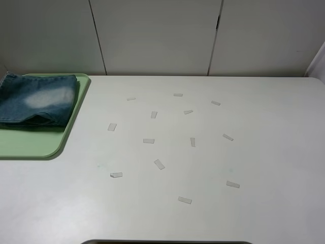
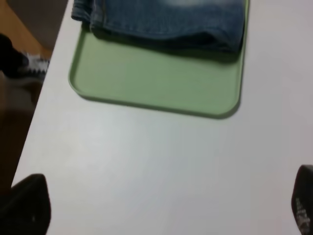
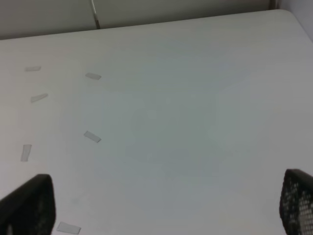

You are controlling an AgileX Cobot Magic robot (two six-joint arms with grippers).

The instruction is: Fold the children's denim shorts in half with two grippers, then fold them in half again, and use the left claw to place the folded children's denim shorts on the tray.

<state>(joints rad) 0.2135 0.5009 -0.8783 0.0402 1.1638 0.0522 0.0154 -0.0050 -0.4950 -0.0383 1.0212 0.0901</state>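
A white table (image 1: 203,168) seen from above, with a pale green tray (image 1: 35,145) at its far left edge. The folded children's denim shorts (image 1: 38,99) lie on the far half of the tray, faded blue with a whitish worn patch, leaving the near half bare. Small strips of clear tape (image 1: 159,163) are scattered across the middle of the table. The left gripper (image 2: 161,205) hangs released above bare table near the tray, holding nothing. The right gripper (image 3: 166,205) is likewise spread wide and empty.
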